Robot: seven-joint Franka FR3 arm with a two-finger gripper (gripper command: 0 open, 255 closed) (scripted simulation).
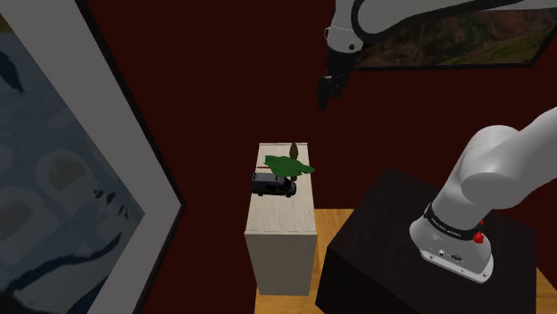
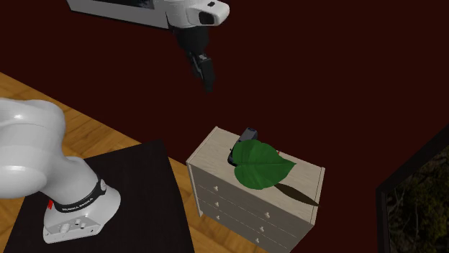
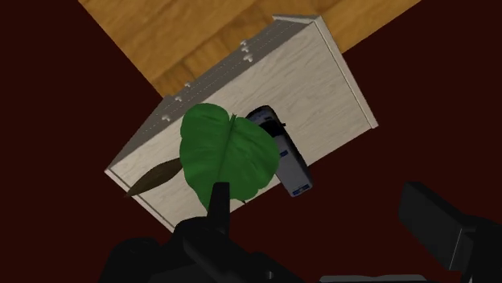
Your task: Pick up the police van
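The police van is a dark van with pale sides. It stands on the flat top of a pale wooden dresser, close to the back edge, on the side away from the drawer fronts. In the wrist view one end of it reaches the rim of the top.

A big green leaf sits just beside the van and spreads over much of the dresser top. Its edge overlaps the van: in the second exterior view the leaf covers the van's lower part, so that only the roof end shows behind it. In the wrist view the leaf's rim meets the van's side near the middle. A narrow brown leaf lies beside the green leaf, toward one end of the dresser.

The gripper hangs high above the dresser, well apart from the van and the leaf. Its fingers stand apart, with nothing between them.

Beside the dresser is the dark stand carrying the arm. A wooden floor shows between them and in front of the drawers. Behind the dresser is a dark red wall with a framed landscape picture near the arm. A large framed picture fills the shoulder view's left.
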